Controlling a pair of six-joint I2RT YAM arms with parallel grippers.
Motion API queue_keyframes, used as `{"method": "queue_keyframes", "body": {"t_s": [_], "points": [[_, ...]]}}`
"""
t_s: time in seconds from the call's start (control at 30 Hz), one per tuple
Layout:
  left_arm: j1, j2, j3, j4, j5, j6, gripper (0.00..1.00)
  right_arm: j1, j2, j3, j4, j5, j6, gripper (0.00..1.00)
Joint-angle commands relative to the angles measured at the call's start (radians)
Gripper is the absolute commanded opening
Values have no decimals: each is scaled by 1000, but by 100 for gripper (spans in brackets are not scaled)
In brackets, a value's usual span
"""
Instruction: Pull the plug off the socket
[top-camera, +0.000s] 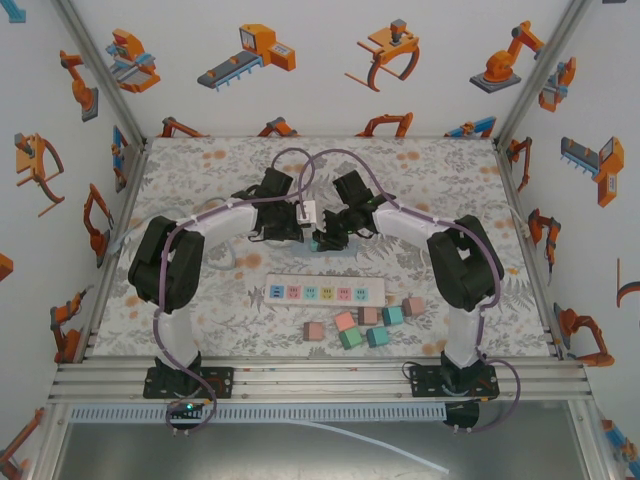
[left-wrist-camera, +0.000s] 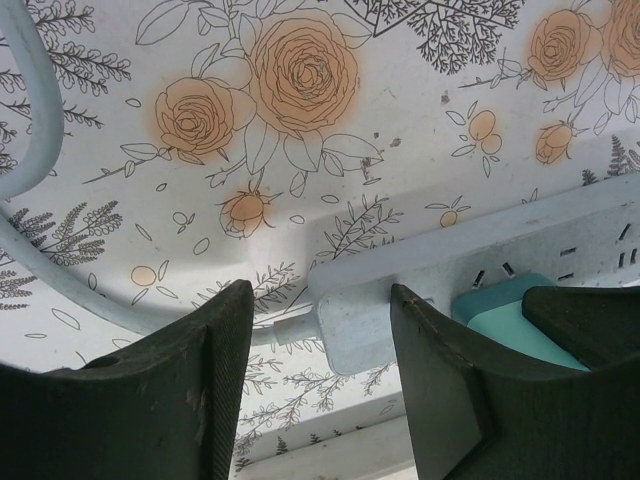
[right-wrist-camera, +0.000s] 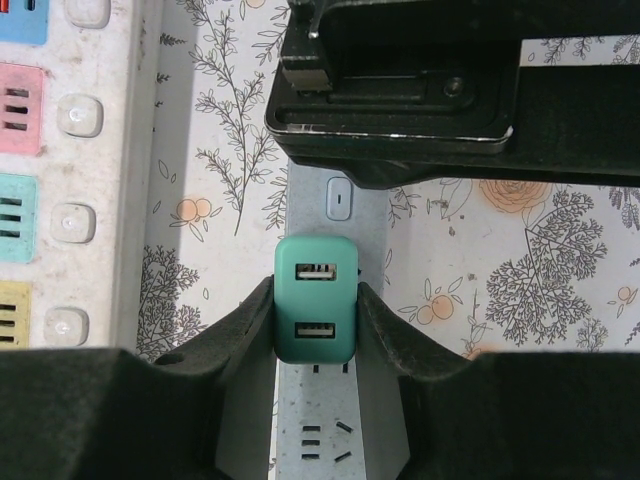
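A teal two-port USB plug (right-wrist-camera: 316, 298) sits in a grey power strip (right-wrist-camera: 320, 430) at mid-table. My right gripper (right-wrist-camera: 316, 312) is shut on the plug, one finger pressed to each side. From above, the plug (top-camera: 328, 243) shows just under the right gripper (top-camera: 336, 234). My left gripper (left-wrist-camera: 320, 345) is open and straddles the cable end of the strip (left-wrist-camera: 375, 315); its fingers (left-wrist-camera: 215, 385) stand apart from the strip. In the left wrist view the plug (left-wrist-camera: 500, 318) is at the right. The left gripper (top-camera: 298, 217) faces the right one closely.
A white power strip (top-camera: 325, 291) with coloured sockets lies nearer the bases, also at the left edge (right-wrist-camera: 60, 170) of the right wrist view. Several coloured blocks (top-camera: 362, 326) lie in front of it. The grey strip's cable (left-wrist-camera: 40, 270) curves off to the left.
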Motion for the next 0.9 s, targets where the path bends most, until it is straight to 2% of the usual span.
{"method": "queue_keyframes", "body": {"t_s": [0.0,0.1,0.2,0.3,0.7,0.87], "points": [[-7,135,-83,-164,-149,75,55,19,-102,51,15,-143,6,0],[-8,134,-86,-163,-100,96,55,16,-110,42,21,-139,6,0],[-7,117,-125,-101,148,143,57,13,-112,26,38,-113,6,0],[-5,124,-142,-97,249,123,57,12,-104,19,39,-89,6,0],[-19,197,-149,-226,85,139,56,13,-154,-30,132,-39,29,0],[-19,187,-154,-209,91,129,56,14,-169,-31,136,-47,32,0]]}}
